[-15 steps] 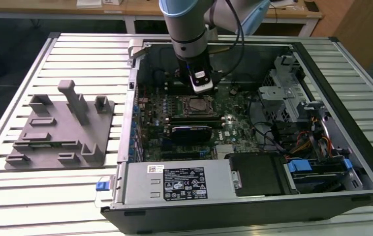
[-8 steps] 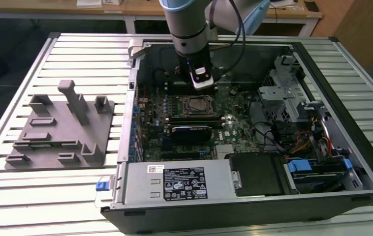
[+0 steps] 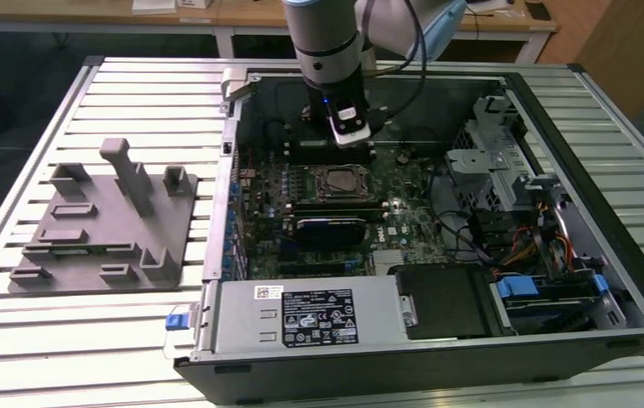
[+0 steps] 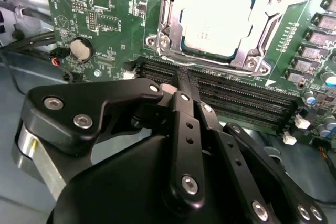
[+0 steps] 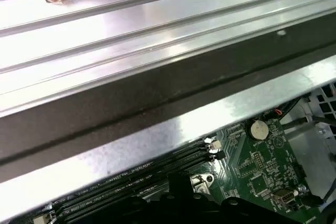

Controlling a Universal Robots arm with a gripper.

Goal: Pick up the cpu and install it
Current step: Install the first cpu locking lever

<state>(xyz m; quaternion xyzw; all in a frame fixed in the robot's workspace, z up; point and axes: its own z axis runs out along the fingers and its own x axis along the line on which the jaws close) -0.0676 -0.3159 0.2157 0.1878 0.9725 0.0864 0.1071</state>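
Green motherboard (image 5: 262, 177) with round coin cell (image 5: 256, 128) below ribbed metal table (image 5: 157, 30).

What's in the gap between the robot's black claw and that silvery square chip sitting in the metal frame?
In the second wrist view, long dark memory slots on the green board run between the gripper and the cpu.

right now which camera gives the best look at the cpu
The second wrist view: the cpu lies in its socket, silvery top facing the camera, just past the gripper. In the exterior view it is a small square mid-motherboard, below the gripper. The first wrist view looks across the case wall and memory slots.
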